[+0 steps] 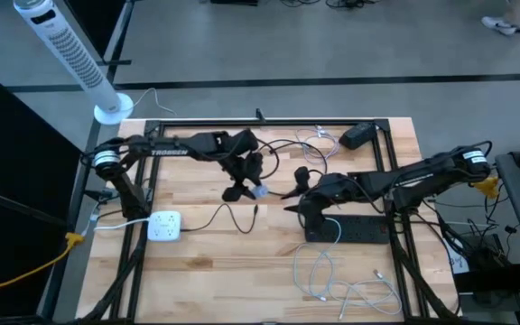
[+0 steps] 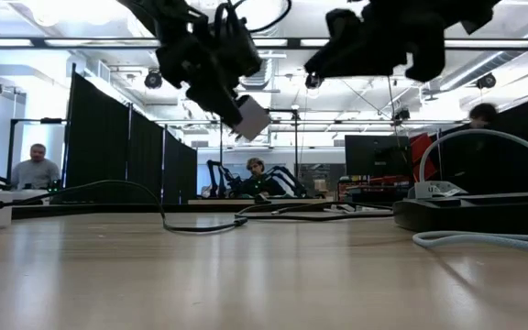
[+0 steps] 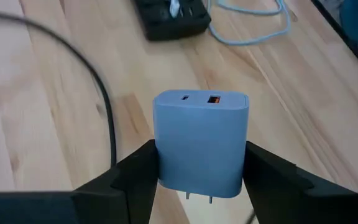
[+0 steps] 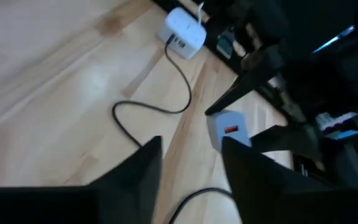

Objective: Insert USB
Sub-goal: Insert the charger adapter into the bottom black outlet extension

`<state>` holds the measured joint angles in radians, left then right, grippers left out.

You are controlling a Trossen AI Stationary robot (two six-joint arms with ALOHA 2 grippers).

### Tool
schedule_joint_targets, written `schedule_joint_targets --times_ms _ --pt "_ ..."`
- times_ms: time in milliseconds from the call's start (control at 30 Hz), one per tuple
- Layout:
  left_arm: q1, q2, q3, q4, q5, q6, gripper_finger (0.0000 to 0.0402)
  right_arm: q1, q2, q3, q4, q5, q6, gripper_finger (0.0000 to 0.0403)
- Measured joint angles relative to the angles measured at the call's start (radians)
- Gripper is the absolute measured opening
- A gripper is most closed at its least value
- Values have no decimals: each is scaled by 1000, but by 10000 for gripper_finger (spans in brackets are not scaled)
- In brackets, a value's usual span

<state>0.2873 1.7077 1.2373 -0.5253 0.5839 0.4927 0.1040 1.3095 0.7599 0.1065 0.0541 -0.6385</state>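
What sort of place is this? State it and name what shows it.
Probably a robotics lab or workshop: black curtain partitions divide a large hall, more robot arms work at a far bench beside seated people, and this pale wooden table sits in a black metal frame on grey floor.

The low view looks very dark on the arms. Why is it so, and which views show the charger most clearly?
In the low view, bright ceiling lights behind leave the arms as silhouettes; only the charger catches light. In the left wrist view it is sharp, both ports visible, between the left gripper's fingers, while the power strip beyond is soft. In the right wrist view everything is blurred.
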Motion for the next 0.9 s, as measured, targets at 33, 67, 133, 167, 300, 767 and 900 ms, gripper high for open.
schedule_joint_targets --times_ms 33,67,133,167,300,767,900 --pt "-6 0 0 19 0 -7 196 0 14 8 -5 1 -7 175" --pt "-13 0 0 31 2 -14 196 0 28 18 -6 1 -16 191" --pt "-20 0 0 38 2 -18 196 3 49 40 -31 1 -35 219" --pt "-22 0 0 42 2 -19 196 3 60 53 -47 3 -38 231" --pt "-25 3 0 74 1 -26 196 7 102 103 -95 55 -36 267" --pt "-30 6 -6 89 0 -36 196 11 215 228 -206 146 -167 288" --pt "-31 6 -11 91 4 -42 196 26 205 241 -208 241 -176 279"
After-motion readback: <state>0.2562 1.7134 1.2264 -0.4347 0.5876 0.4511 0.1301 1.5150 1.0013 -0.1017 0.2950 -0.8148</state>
